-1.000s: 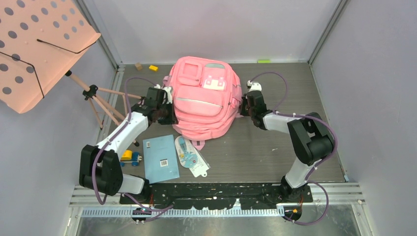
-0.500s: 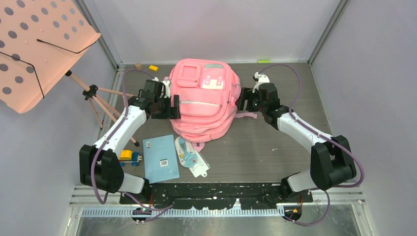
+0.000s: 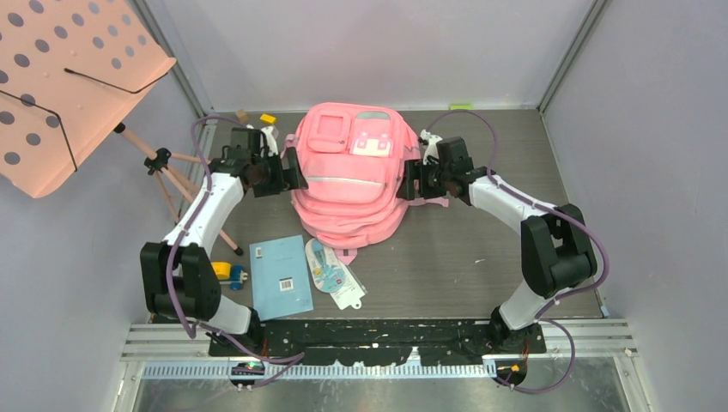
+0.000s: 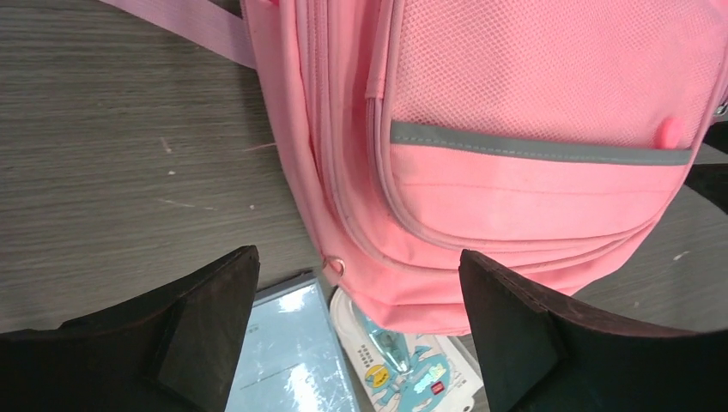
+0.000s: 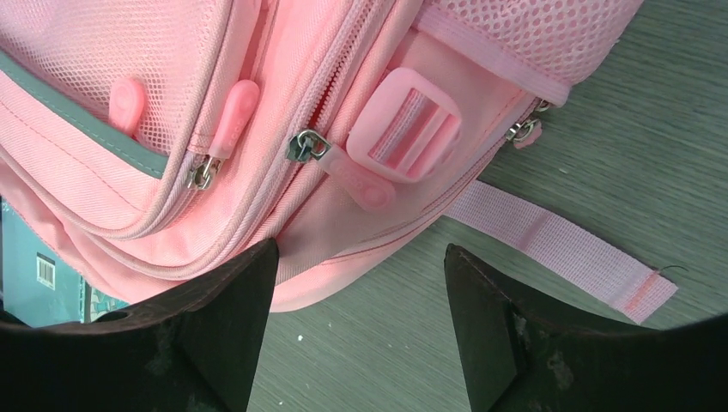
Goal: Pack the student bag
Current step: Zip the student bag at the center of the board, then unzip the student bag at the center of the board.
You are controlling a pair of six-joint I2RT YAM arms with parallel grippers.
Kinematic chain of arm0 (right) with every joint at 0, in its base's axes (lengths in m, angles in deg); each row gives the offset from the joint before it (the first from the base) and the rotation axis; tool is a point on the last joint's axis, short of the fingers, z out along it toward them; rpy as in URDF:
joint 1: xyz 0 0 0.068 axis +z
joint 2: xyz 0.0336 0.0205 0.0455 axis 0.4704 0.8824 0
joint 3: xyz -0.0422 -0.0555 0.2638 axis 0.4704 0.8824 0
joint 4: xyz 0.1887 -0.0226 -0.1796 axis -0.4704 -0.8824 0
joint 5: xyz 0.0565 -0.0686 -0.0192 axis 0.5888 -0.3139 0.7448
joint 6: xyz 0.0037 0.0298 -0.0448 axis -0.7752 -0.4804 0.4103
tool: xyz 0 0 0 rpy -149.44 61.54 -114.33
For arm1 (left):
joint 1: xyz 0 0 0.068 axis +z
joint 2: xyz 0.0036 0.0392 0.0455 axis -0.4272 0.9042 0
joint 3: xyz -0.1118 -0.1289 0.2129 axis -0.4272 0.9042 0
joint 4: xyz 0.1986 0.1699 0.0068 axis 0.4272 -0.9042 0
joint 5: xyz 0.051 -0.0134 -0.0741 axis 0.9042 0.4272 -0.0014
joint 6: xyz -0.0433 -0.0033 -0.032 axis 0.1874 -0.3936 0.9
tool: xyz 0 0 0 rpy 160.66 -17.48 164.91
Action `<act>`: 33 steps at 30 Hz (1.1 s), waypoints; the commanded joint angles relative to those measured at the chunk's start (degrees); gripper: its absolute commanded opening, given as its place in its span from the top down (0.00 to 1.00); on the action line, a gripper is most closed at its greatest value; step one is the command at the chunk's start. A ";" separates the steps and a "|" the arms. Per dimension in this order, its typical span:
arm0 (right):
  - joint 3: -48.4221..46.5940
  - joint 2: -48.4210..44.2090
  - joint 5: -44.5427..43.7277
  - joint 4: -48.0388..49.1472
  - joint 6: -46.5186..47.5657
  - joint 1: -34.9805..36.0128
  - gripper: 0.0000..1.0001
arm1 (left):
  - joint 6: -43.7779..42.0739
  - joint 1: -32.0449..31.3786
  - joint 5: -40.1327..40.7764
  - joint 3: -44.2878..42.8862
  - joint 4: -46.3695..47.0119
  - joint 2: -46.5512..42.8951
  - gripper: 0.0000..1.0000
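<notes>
Nearward of both grippers, a blue booklet [image 3: 280, 277] and a white blister pack [image 3: 333, 273] lie flat on the counter [image 3: 464, 249], just beside each other. Left gripper [image 3: 292, 170]: jaws apart, nothing held, close beside the bag's left flank. Right gripper [image 3: 410, 182]: jaws apart, nothing held, close beside the right flank, near a strap buckle [image 5: 405, 137]. Between the grippers, the student bag [image 3: 352, 176] lies front-up on the counter.
</notes>
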 commanded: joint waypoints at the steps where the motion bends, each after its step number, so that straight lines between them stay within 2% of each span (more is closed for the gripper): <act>1: -3.03 1.11 3.69 2.45 0.65 0.18 0.24 | 4.69 2.49 -9.33 -2.39 4.46 3.82 0.11; 10: -5.41 3.46 6.78 4.15 2.18 0.23 0.39 | 3.93 4.23 -8.82 -0.31 5.62 5.17 0.11; 14: -5.08 2.76 7.79 5.26 2.44 0.27 0.39 | 4.40 4.33 -10.33 -0.22 5.57 5.83 0.12; 24: -7.12 3.67 7.01 5.18 3.62 0.19 0.30 | 3.58 4.34 -10.86 -0.56 4.01 4.24 0.13; 33: -3.43 -1.30 11.29 7.21 -1.64 -2.10 0.21 | 3.01 4.31 -8.96 2.10 4.52 -0.85 0.16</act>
